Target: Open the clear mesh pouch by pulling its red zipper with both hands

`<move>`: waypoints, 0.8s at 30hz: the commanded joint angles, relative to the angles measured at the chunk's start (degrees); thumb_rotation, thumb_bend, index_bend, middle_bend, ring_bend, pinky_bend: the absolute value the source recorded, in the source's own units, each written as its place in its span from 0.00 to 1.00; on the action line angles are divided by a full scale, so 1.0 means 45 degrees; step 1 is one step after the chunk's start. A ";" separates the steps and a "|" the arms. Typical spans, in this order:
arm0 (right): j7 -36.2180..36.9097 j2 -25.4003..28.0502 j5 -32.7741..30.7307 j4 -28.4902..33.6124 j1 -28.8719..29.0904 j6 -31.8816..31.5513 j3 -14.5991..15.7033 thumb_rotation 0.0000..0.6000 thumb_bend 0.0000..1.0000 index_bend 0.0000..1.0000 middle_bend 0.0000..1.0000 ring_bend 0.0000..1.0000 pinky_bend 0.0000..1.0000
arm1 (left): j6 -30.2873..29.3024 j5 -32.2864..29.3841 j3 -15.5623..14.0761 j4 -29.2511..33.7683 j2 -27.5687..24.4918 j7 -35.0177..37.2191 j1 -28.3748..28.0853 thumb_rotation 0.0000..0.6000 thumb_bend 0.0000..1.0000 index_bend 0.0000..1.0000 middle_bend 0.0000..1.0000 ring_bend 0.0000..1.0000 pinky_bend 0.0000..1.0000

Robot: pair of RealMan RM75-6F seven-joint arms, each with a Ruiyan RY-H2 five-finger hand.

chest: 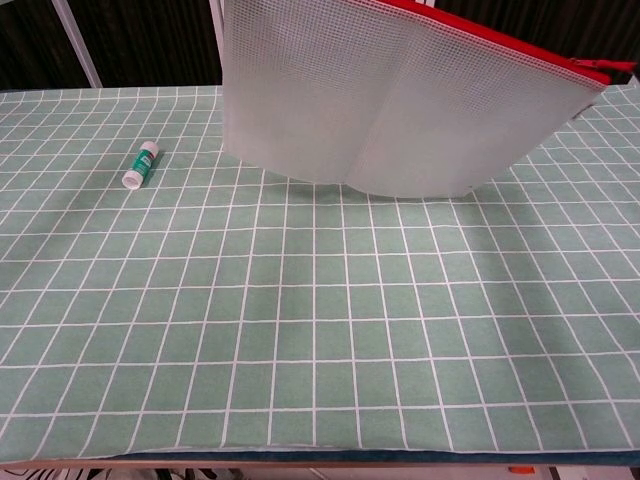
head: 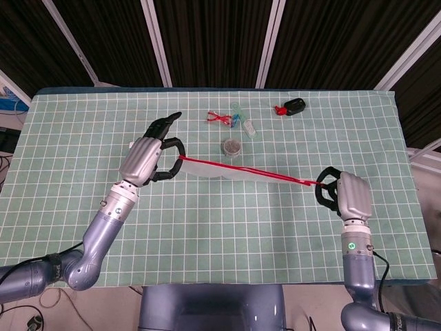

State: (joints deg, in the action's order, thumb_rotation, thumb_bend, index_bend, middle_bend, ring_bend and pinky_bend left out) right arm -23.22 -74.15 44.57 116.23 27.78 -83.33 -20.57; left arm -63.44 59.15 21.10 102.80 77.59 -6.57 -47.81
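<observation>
Mesh pouch [chest: 380, 110] held up above green checked tablecloth [head: 207, 214], stretched between both hands, red zipper [head: 241, 169] along top edge. Left hand [head: 148, 157] grips pouch's left end, fingers curled round it. Right hand [head: 342, 194] closed at zipper's right end, pinching it. Beyond pouch: small jar [head: 233, 146], red-blue clutter [head: 222, 118], black bottle with red cap [head: 291, 107]. Left of pouch: white tube, green label [chest: 141, 164]; writing unreadable.

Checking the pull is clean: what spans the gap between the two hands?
In the head view, only the mesh pouch with its taut red zipper runs from the left hand to the right hand.
</observation>
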 commanded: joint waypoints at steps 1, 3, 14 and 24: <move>0.0112 0.0118 -0.0083 -0.0052 -0.0089 0.0019 -0.0046 1.00 0.61 0.69 1.00 1.00 1.00 | -0.0006 -0.0006 -0.0027 -0.0023 -0.0065 0.0022 0.0057 1.00 0.45 0.56 0.01 0.00 0.00; 0.0180 0.0206 -0.0142 -0.0083 -0.0148 0.0033 -0.0070 1.00 0.61 0.69 1.00 1.00 1.00 | -0.0007 -0.0022 -0.0060 -0.0047 -0.0118 0.0058 0.0120 1.00 0.45 0.56 0.01 0.00 0.00; 0.0358 0.0462 -0.0038 -0.0174 -0.0397 0.0041 0.0053 1.00 0.51 0.54 0.93 0.93 0.94 | 0.0154 0.0142 -0.0467 -0.0142 -0.0335 0.0093 0.0406 1.00 0.27 0.45 0.00 0.00 0.00; 0.0693 0.0971 0.0505 0.0206 -0.0722 0.0323 0.0403 1.00 0.20 0.00 0.32 0.32 0.49 | 0.0458 0.0391 -0.1072 0.0678 -0.1350 0.0158 0.0975 1.00 0.08 0.19 0.00 0.00 0.00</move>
State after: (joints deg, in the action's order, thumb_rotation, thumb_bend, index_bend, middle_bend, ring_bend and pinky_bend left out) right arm -20.49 -70.21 46.39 116.85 24.88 -82.07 -19.01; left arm -61.16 60.75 16.71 105.26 72.14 -5.87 -43.98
